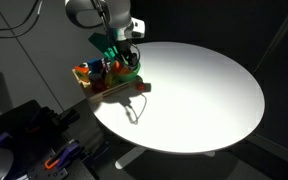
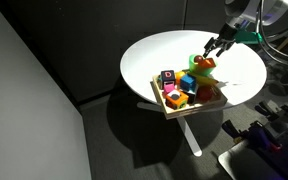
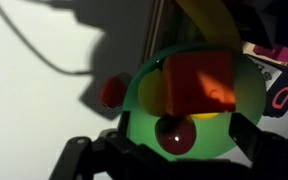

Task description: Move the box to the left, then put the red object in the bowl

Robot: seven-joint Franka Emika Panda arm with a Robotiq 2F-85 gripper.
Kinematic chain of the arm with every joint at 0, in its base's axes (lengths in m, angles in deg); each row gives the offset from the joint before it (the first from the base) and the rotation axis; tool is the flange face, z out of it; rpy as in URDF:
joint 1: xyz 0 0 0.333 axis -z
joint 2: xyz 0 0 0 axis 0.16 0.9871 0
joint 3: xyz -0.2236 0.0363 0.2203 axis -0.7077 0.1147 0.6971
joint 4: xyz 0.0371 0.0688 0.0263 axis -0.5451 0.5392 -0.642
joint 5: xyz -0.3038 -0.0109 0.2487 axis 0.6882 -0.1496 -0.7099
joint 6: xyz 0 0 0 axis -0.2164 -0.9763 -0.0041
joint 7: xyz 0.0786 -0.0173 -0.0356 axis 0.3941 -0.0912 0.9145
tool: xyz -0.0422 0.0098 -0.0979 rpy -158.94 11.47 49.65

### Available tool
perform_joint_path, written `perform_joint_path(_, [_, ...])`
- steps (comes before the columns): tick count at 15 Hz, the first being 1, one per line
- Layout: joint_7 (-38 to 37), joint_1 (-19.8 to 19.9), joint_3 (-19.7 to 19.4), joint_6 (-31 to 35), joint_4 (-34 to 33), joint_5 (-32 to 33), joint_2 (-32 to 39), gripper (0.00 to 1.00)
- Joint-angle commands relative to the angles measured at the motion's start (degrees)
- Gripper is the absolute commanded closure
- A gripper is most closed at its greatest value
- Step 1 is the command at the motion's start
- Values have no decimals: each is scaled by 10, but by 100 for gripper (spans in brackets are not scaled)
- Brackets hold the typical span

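The light-brown wooden box sits at the table's edge, holding several colourful toy pieces; it shows in both exterior views. The green bowl sits by the box and also shows in both exterior views. In the wrist view it holds an orange-red block, a yellow piece and a dark red round object. My gripper hovers just above the bowl with fingers spread wide on either side of it, holding nothing. A small red piece lies on the table beside the bowl.
The round white table stretches away from the box. A pink-and-white block lies in the box beside the bowl. Dark equipment and cables stand below the table's edge.
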Motion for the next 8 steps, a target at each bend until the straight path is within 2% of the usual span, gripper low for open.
perform_joint_path(1, [6, 2, -11, -45, 25, -19, -47, 0])
perform_joint_path(8, [-64, -28, -76, -129, 60, 68, -123, 0])
